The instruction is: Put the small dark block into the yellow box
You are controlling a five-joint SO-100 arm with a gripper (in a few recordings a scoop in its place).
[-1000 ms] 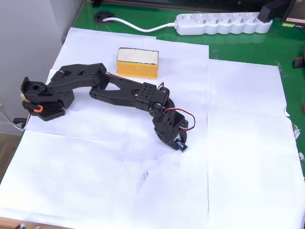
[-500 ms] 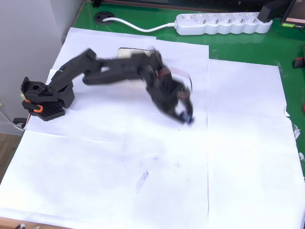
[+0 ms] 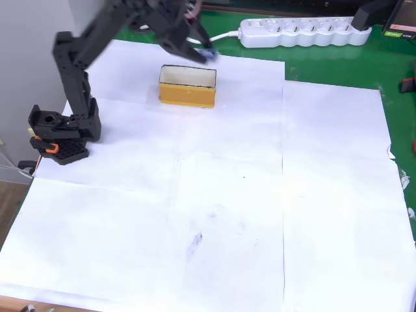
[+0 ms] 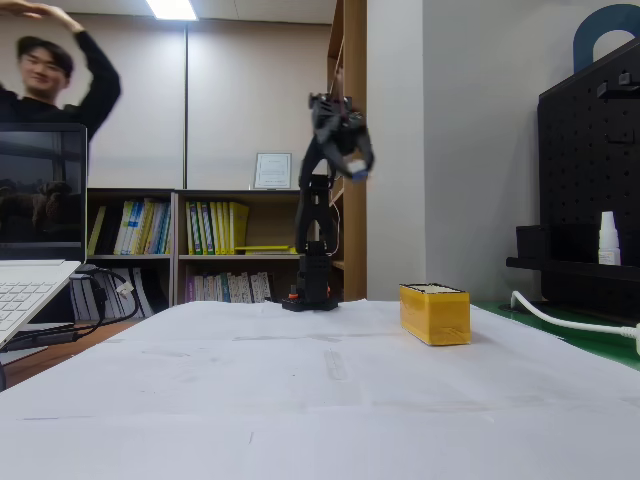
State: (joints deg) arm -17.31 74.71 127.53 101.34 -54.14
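In the overhead view the matte black hand (image 3: 203, 51) is raised at twelve o'clock of the yellow box (image 3: 188, 86), blurred, pinching the small dark block (image 3: 209, 54). The box, rectangular and cream-topped, sits on the paper-covered worktop (image 3: 260, 214).

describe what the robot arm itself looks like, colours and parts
The arm is matte black plastic, built of boxy links. Its base has an orange clip at the front. Thin red and white wires show up by the end effector, which is blurred in the overhead view.
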